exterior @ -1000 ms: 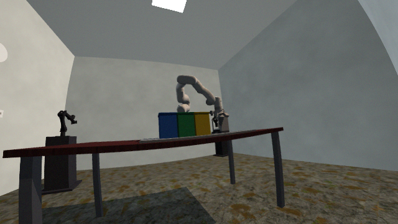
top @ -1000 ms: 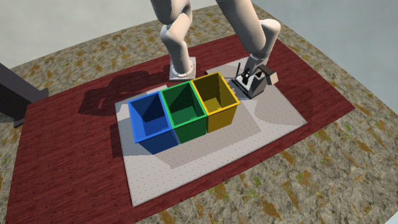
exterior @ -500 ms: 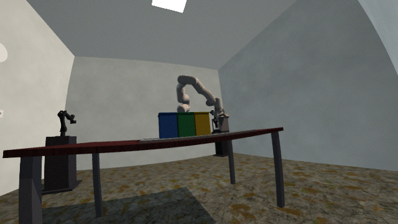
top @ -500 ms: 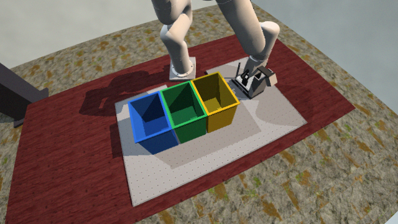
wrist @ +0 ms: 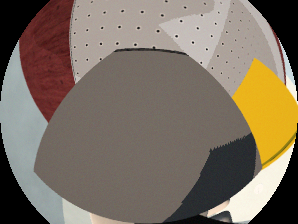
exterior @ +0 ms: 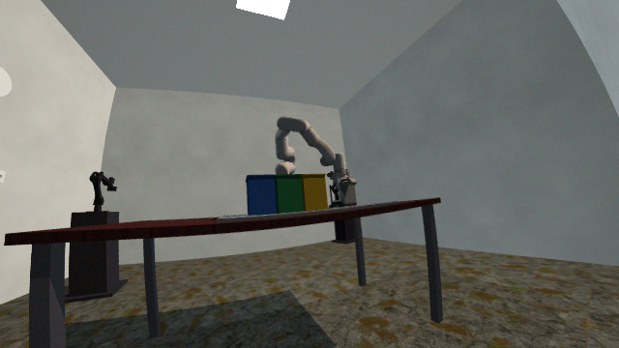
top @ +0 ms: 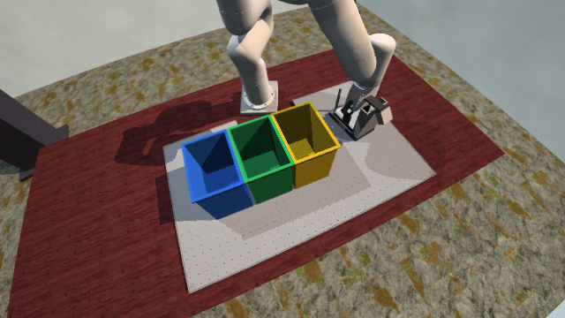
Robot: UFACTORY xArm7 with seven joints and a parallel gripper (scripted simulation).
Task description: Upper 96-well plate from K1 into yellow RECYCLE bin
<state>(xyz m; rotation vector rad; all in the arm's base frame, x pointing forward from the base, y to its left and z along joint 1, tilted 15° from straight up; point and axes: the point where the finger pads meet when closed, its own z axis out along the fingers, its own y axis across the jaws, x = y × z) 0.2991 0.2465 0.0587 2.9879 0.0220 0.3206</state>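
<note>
The yellow bin (top: 305,132) stands at the right end of a row of three bins; it also shows in the side view (exterior: 314,192) and as a yellow edge in the wrist view (wrist: 273,110). The stack rack K1 (top: 363,118) stands just right of it on the perforated plate. My gripper (top: 354,110) is open and low at the rack, its fingers around the rack's upper part. A grey-brown body (wrist: 140,143) fills the wrist view; I cannot tell whether it is the upper plate or the rack. The plates themselves are too small to make out.
The green bin (top: 260,150) and the blue bin (top: 212,170) stand touching in line left of the yellow one. The arm's base (top: 259,102) stands behind the bins. The perforated plate (top: 309,212) lies on the red tabletop.
</note>
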